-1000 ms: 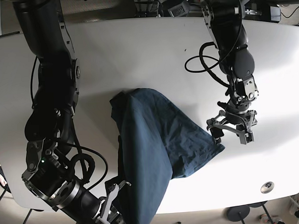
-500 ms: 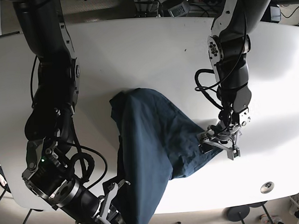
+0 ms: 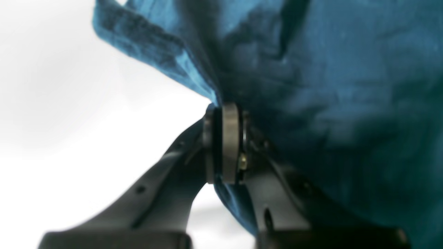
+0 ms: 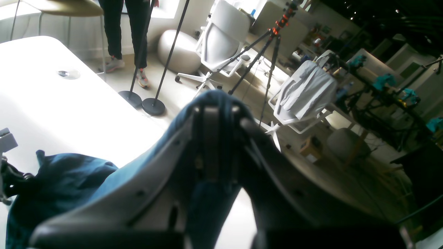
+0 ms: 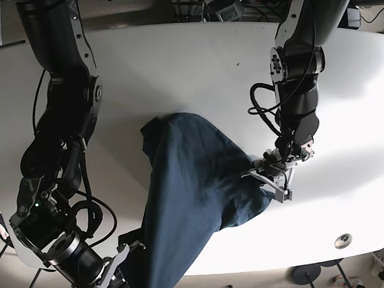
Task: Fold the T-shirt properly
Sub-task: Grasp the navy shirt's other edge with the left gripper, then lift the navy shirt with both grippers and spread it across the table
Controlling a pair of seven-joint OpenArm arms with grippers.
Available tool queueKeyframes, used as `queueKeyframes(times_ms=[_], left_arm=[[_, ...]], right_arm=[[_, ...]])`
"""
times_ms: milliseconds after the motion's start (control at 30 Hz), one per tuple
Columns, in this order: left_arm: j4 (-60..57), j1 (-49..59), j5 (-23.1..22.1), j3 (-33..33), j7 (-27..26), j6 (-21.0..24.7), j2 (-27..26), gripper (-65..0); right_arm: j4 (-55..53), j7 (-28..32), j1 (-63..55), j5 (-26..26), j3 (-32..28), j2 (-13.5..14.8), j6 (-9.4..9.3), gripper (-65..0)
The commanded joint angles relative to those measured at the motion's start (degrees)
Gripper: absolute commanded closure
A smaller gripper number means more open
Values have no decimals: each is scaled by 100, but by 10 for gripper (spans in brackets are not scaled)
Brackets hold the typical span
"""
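A dark blue T-shirt (image 5: 194, 195) lies crumpled across the middle of the white table (image 5: 176, 68), its lower end stretched off the near edge. My left gripper (image 5: 267, 181) is at the shirt's right corner, shut on a fold of the T-shirt (image 3: 311, 86); in the left wrist view the fingertips (image 3: 230, 141) pinch blue cloth. My right gripper (image 5: 124, 274) is past the table's front edge at the bottom left, shut on the shirt's other end. In the right wrist view blue T-shirt (image 4: 211, 193) cloth drapes over the closed fingers (image 4: 211, 138).
A round metal disc (image 5: 342, 241) is set into the table near the front right corner. Beyond the table edge stand lamp bases (image 4: 152, 105), a tripod (image 4: 273, 38), chairs (image 4: 304, 93) and a person's legs (image 4: 124, 27).
My left gripper has moved left onto the shirt's right corner and shut on it. My right arm has pulled further down and left, stretching the shirt off the front edge.
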Motion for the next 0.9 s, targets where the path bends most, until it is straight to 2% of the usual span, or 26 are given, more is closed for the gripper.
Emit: queueKeyframes(times_ms=[33, 167, 300, 500, 567, 700, 900], left_arm=[[825, -42, 91, -7, 663, -236, 1, 0], [2882, 459, 91, 11, 1612, -236, 177, 0], [4148, 494, 91, 20, 2324, -254, 370, 0], [5678, 450, 74, -7, 2931, -262, 379, 0], [5740, 441, 74, -15, 2957, -262, 379, 0], [5406, 547, 74, -648, 2957, -262, 572, 0], [5344, 1408, 74, -772, 2773, -262, 739, 0]], right_arm=[[62, 196, 222, 108, 92, 123, -49, -21], [18, 232, 582, 117, 118, 194, -115, -22], [-439, 232, 1189, 108, 118, 202, -124, -22], [-1635, 240, 2613, 108, 101, 202, -124, -22], [-2048, 249, 2924, 108, 110, 202, -124, -22], [-2593, 293, 2924, 99, 101, 202, -124, -22], [-2382, 214, 2924, 117, 101, 202, -124, -22]])
